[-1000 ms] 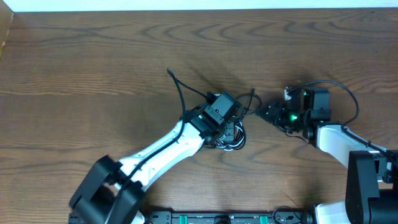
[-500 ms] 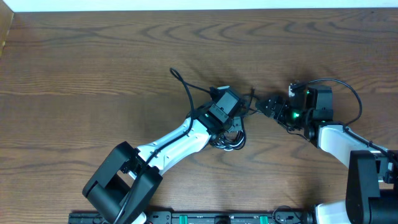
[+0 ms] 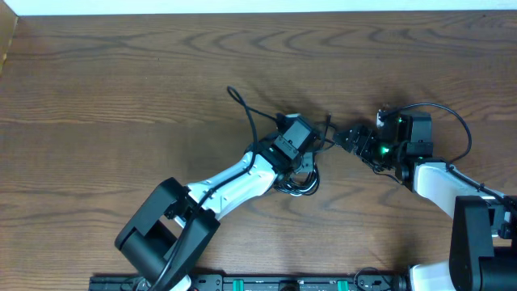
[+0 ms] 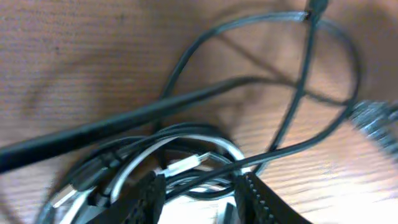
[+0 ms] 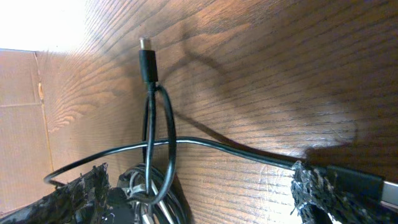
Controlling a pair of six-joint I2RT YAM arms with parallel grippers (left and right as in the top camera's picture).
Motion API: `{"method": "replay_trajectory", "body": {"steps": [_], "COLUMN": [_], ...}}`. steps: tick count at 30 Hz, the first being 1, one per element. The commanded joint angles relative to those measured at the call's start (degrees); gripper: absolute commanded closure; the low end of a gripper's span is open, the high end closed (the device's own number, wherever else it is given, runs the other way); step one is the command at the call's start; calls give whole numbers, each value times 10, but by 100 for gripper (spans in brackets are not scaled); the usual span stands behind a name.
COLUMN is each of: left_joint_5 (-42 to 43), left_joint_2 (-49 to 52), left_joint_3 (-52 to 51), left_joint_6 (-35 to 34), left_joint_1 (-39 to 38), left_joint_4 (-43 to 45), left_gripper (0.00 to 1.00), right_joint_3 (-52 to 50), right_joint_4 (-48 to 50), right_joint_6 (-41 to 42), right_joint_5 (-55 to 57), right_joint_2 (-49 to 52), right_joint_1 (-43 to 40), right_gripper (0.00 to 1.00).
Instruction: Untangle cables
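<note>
starting at the left of the overhead view, a loop of the left arm's own black cable [image 5: 211,145] hangs above the wooden tabletop [image 3: 113,105], near the bundle [image 3: 300,183] near the middle. the left arm [image 3: 226,182] reaches up from the lower left, wrist bent down over that bundle. the left hand [image 4: 200,190] is over it: its wrist view shows the fingers [image 4: 149,196] part open over a few strands, black ones and the loop of the white cable [image 4: 199,138], so i judge it not yet closed on the bundle.

from the bundle a single black strand runs on to the right, its long axis roughly left to right, and a plug end [image 5: 147,59] lies just beyond it. that strand crosses the gap of the right hand [image 5: 196,179], whose fingers [image 5: 81,190] are spread wide, released. the right hand sits just right of the bundle, low over the tabletop, pointing left at it, the right arm [image 3: 432,182] folded in from the lower right corner.

being nearer to this strand, the right hand would likely close across it and draw rightward while the left pins the bundle.
</note>
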Motion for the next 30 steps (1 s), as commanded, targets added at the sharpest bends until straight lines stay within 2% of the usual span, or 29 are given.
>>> {"method": "replay_trajectory", "body": {"steps": [1,5,12,30], "left_joint_5": [-9,-9,-9,-35], "left_joint_2": [5,5,6,38], "left_joint_3": [1,1,1,-6], "left_joint_6": [111,149,169,172], "left_joint_1": [0,0,0,0], "left_joint_4": [-13,-26,-3,-4], "left_gripper": [59,58,58,59], "right_joint_3": [1,1,1,1], "right_joint_4": [-7,-7,-7,-7], "right_joint_6": [-8,-8,-8,-8], "right_joint_5": [24,24,24,24], "right_joint_2": [0,0,0,0], "right_joint_1": [-4,-4,-4,-4], "right_gripper": [8,8,8,7]}}
